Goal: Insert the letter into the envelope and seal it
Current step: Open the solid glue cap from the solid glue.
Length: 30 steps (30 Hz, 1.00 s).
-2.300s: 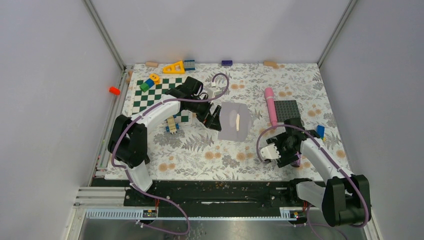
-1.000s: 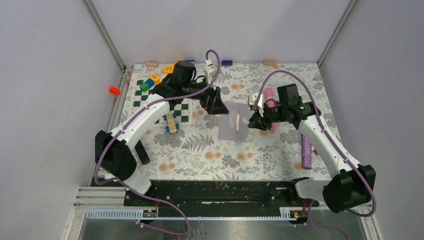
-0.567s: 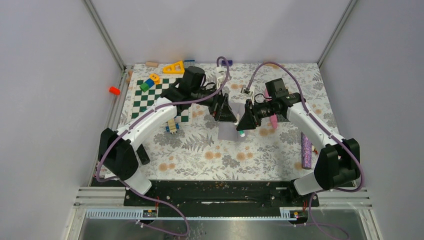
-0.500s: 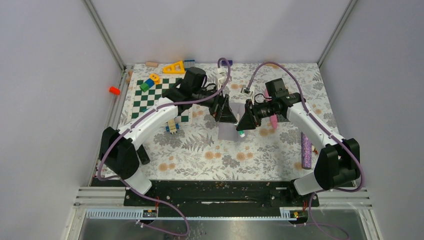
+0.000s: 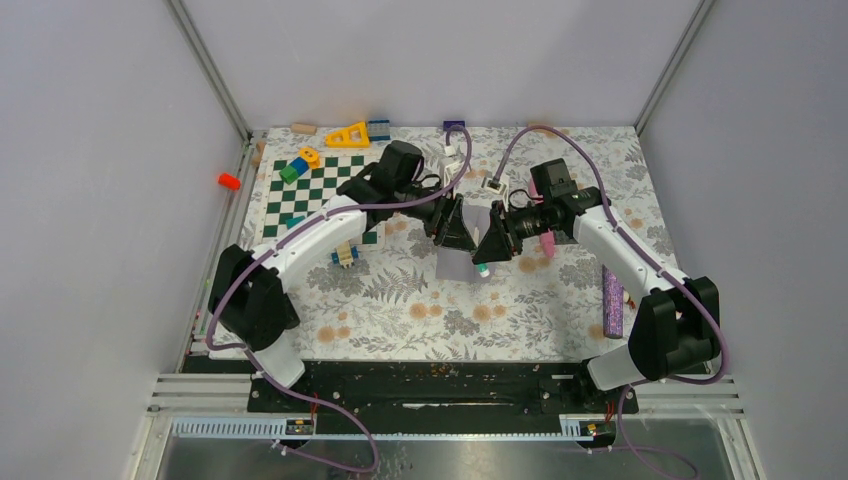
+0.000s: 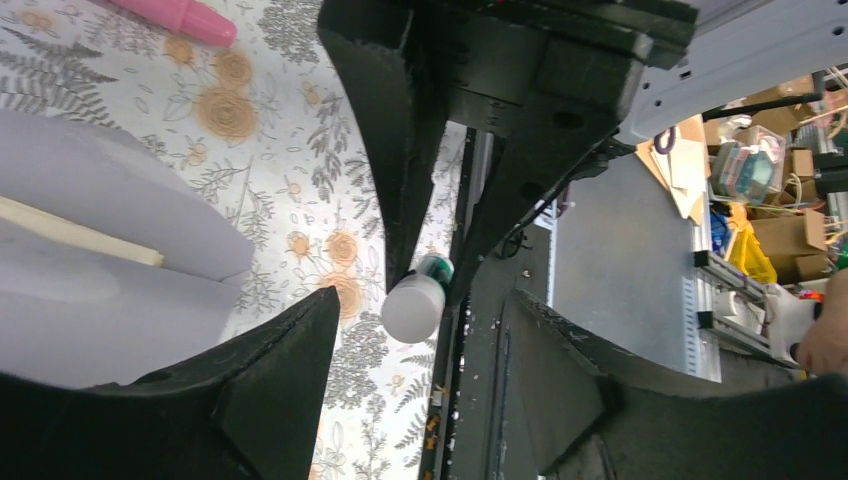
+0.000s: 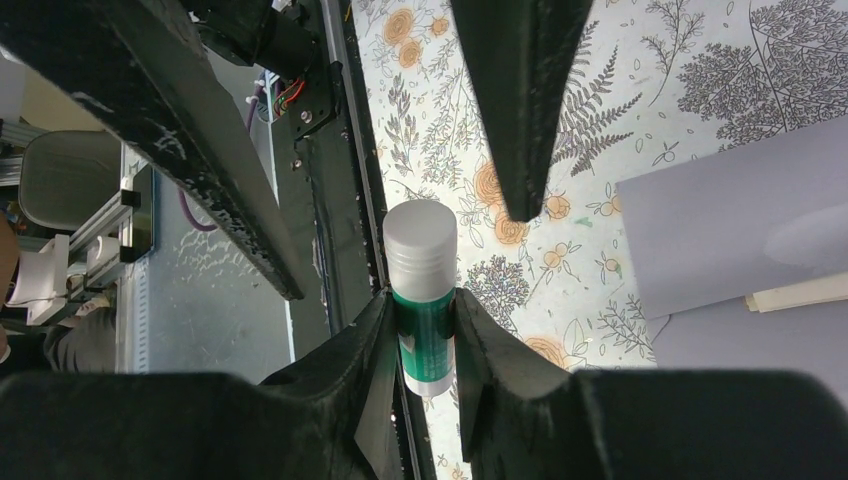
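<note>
Floral tabletop (image 5: 400,300): one envelope (image 5: 456,264), one glue stick (image 7: 421,240) in right hand (image 7: 423,305).

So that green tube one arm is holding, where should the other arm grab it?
Probably by the white cap, the only part of the glue stick jutting past the right gripper, which clamps the rest. The left gripper should come from the cap end, one finger on each side of its round wall.
</note>
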### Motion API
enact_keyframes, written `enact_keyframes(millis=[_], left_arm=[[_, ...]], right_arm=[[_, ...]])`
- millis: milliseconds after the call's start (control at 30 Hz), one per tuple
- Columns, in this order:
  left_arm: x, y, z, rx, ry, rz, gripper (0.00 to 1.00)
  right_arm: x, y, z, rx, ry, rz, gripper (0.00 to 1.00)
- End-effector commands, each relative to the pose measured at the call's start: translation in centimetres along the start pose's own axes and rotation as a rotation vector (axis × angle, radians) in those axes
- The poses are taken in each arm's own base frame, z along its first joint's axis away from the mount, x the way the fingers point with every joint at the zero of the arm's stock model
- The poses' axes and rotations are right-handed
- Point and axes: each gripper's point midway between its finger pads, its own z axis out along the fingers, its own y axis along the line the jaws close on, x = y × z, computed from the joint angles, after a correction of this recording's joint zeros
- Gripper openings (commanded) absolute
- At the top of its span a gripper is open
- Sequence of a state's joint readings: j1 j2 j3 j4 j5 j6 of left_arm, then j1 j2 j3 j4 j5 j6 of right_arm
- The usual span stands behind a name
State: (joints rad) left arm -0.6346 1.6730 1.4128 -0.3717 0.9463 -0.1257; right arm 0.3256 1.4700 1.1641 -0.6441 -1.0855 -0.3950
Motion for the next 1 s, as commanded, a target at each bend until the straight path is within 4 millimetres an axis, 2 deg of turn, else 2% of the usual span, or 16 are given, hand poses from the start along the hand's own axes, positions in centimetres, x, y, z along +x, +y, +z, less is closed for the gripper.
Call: enact_keyframes(millis=[0, 333, 467, 667, 967], left_arm=[[-0.8, -1.15, 0.16, 0.064, -0.015, 0.044, 0.61], [-0.39, -0.86, 0.46, 0.06, 0.003, 0.036, 0.45], [-0.25, -0.72, 0.66, 0.056, 0.014, 0.033, 0.44], [-0.37, -0.76, 0.68, 0.051, 0.013, 0.035, 0.3], [-0.59, -0.9, 0.57, 0.048, 0.008, 0.037, 0.37]], right_arm=[[-0.17, 1.0, -0.11, -0.019, -0.012, -0.029, 0.18], [-0.36, 1.19, -0.24, -0.019, -0.017, -0.04, 0.19], [-0.45, 1.5, -0.29, -0.028, -0.022, -0.044, 0.19], [-0.29, 1.45, -0.27, -0.026, -0.02, -0.047, 0.19], [0.02, 1.1, -0.09, -0.016, -0.008, -0.043, 0.19]])
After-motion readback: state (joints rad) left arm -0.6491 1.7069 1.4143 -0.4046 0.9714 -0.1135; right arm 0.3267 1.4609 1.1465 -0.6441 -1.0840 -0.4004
